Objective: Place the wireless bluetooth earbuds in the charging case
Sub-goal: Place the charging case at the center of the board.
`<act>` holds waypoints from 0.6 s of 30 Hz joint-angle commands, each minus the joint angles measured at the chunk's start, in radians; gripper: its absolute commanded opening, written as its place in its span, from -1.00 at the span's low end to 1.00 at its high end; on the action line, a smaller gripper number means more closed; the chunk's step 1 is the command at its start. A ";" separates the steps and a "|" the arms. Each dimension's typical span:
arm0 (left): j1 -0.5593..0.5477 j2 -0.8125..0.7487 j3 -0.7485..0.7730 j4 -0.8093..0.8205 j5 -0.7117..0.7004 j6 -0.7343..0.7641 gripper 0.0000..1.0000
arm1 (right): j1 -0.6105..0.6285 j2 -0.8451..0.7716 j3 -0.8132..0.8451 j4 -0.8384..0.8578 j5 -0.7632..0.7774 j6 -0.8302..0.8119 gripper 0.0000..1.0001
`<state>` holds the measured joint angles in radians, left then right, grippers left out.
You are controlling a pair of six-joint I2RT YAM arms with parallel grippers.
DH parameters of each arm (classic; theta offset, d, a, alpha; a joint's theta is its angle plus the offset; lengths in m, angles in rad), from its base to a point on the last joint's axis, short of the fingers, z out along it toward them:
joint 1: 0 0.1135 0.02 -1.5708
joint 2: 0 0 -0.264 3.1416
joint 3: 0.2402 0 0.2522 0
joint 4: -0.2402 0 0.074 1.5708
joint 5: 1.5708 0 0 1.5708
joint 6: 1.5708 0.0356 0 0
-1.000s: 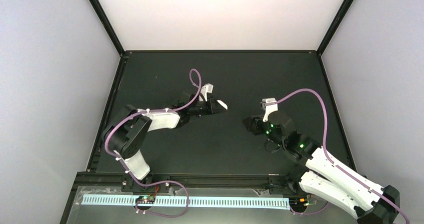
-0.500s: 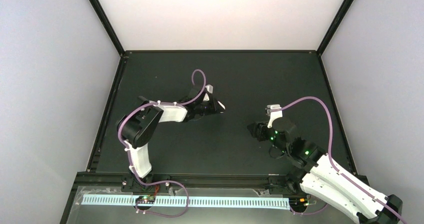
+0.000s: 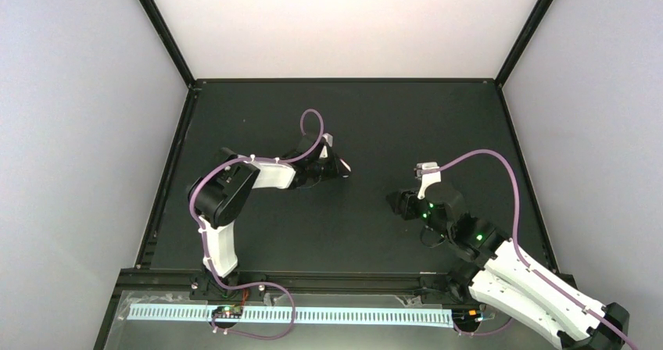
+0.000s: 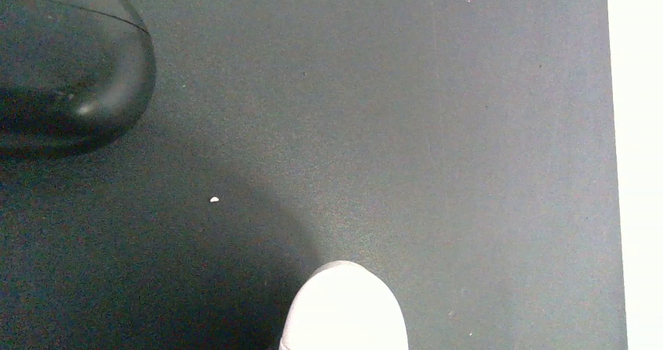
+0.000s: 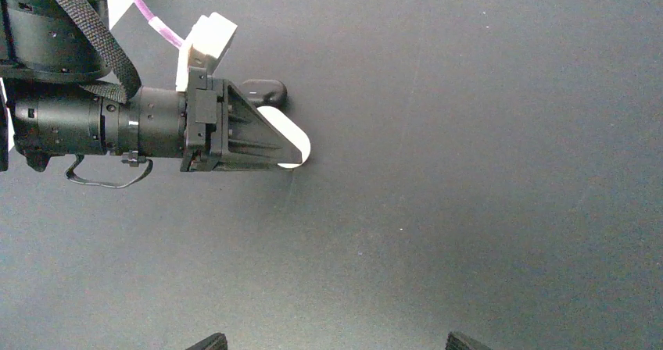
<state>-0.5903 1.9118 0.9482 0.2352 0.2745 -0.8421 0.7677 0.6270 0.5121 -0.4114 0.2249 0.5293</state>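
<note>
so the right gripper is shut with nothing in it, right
Not quite. The right gripper is open, not shut. The right wrist view shows its two fingertips wide apart at the bottom edge, with only bare table between them. The rest holds: there is nothing in it.

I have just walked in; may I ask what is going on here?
The left claw is shut low over a black table, a white rounded piece at its tip, beside a small black rounded object. The right claw hangs open and empty. No earbud is clearly visible.
</note>
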 commanded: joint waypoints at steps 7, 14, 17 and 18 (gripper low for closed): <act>-0.002 0.013 -0.036 -0.013 0.001 -0.006 -0.33 | -0.002 -0.009 0.023 0.003 0.004 -0.016 0.45; -0.008 -0.032 -0.082 -0.008 0.011 -0.005 0.06 | -0.003 0.000 0.030 0.009 0.003 -0.021 0.45; -0.011 -0.069 -0.109 -0.010 0.000 0.001 0.26 | -0.002 0.005 0.034 0.012 0.000 -0.022 0.45; -0.011 -0.081 -0.118 -0.014 -0.004 0.005 0.32 | -0.004 0.006 0.035 0.014 0.000 -0.021 0.45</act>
<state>-0.5949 1.8641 0.8810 0.3054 0.2993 -0.8494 0.7677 0.6308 0.5121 -0.4114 0.2245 0.5209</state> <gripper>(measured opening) 0.609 0.726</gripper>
